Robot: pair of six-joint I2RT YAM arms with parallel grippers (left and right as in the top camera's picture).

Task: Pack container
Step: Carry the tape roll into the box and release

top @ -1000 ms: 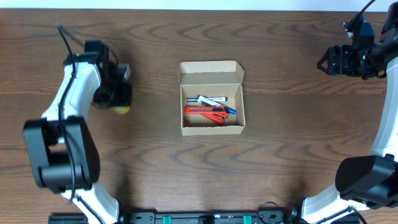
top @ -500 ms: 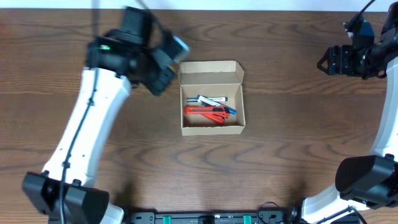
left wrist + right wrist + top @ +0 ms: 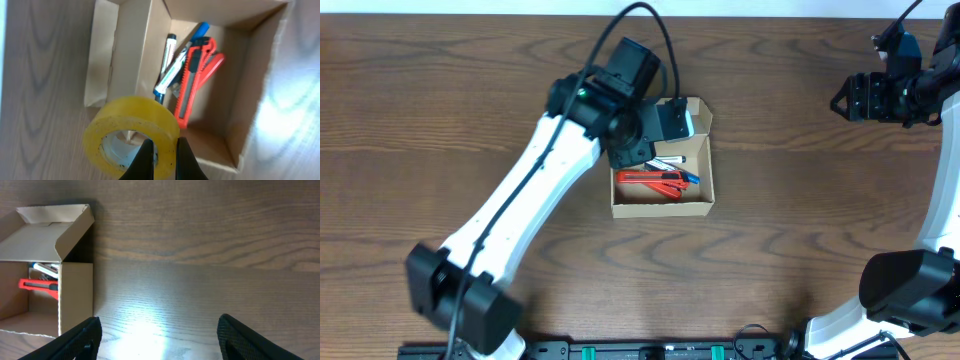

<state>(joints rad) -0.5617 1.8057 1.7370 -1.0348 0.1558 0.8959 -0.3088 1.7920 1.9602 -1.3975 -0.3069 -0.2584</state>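
The left gripper [image 3: 164, 150] was closed on a tape roll [image 3: 131, 125] above the open box [image 3: 660, 208] — the box stood midway across the table [image 3: 800, 230], nearer its far edge. The right gripper [image 3: 160, 324] was open, empty.

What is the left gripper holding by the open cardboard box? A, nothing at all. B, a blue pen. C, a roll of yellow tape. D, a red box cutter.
C: in the left wrist view the left gripper is pinched on the wall of the roll of yellow tape, while the red box cutter and the pens lie inside the box.
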